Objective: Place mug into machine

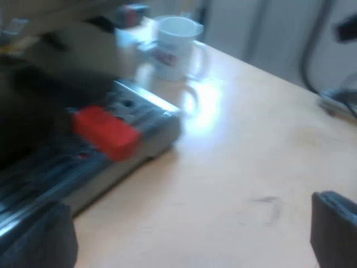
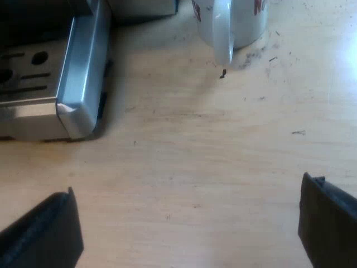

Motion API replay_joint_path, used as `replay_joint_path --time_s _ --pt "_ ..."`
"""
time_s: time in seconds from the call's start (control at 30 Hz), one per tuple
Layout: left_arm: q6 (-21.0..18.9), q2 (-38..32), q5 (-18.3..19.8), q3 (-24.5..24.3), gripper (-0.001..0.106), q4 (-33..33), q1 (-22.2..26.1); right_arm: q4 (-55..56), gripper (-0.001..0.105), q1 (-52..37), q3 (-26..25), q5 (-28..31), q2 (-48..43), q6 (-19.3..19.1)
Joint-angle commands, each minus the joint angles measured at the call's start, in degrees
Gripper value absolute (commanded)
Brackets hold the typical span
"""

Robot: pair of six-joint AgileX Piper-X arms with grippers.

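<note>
Left gripper [image 1: 187, 231]: fingers spread wide, empty, well apart from the mug [image 1: 177, 47].
Right gripper [image 2: 187, 226]: fingers spread wide, empty, near the mug, facing its handle.

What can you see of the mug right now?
The mug is white, glossy like ceramic, with red print on its side and a looped handle. It stands upright on the light wooden table, near the machine's metal tray but apart from it. Only the table touches it; its handle faces the right wrist camera.
</note>
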Motion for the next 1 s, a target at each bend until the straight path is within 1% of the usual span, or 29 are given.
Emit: replay_joint_path --time_s 0.03,0.1,0.2,0.27,0.4,0.43,0.5,0.6,0.67,0.73,0.77,0.9,1.0 --pt "-0.05 0.66 1.43 1.09 0.087 -3.76 -1.92 0.05 0.08 0.0 -0.46 -0.9 1.7 -0.25" --pt "-0.05 0.99 1.42 2.92 0.087 -7.43 -3.32 -0.38 0.08 0.0 -0.46 -1.61 3.72 -1.95" --pt "-0.05 0.99 1.69 5.84 0.087 -11.09 -4.52 -1.0 0.08 0.0 -0.46 -1.83 5.93 -2.84" --pt "-0.05 0.99 1.75 7.58 0.087 -12.79 -4.7 -2.28 0.08 0.0 -0.29 -1.83 7.0 -2.83" --pt "-0.05 1.12 1.75 11.99 0.087 -16.92 -4.68 -7.49 0.08 0.0 1.24 -1.83 8.9 -5.35" --pt "-0.05 1.12 1.75 12.87 0.087 -17.57 -4.68 -8.02 0.08 0.0 1.6 -1.83 9.0 -5.42" --pt "-0.05 1.38 1.75 14.84 0.087 -19.96 -4.68 -11.39 0.08 0.0 3.25 -1.83 9.3 -5.42" --pt "-0.05 1.77 1.75 16.3 0.087 -22.16 -4.68 -16.9 0.08 0.0 6.31 -1.83 9.26 -5.42" --pt "-0.05 2.41 1.75 16.99 0.087 -22.81 -4.68 -18.71 0.08 0.0 7.47 -1.83 9.26 -5.42" --pt "-0.05 3.79 1.75 17.6 0.087 -23.1 -4.68 -21.34 0.08 0.0 9.17 -1.83 9.26 -5.42" --pt "-0.05 4.68 1.75 17.77 0.087 -23.58 -4.68 -26.37 0.08 0.0 11.89 -1.83 9.26 -5.42" --pt "-0.05 9.06 1.75 18.12 0.087 -26.32 -4.68 -35.66 0.08 0.0 17.03 -1.7 9.4 -5.42" --pt "-0.05 12.27 1.75 18.08 0.087 -27.64 -4.68 -40.92 0.08 0.0 19.91 -1.7 10.25 -5.15"
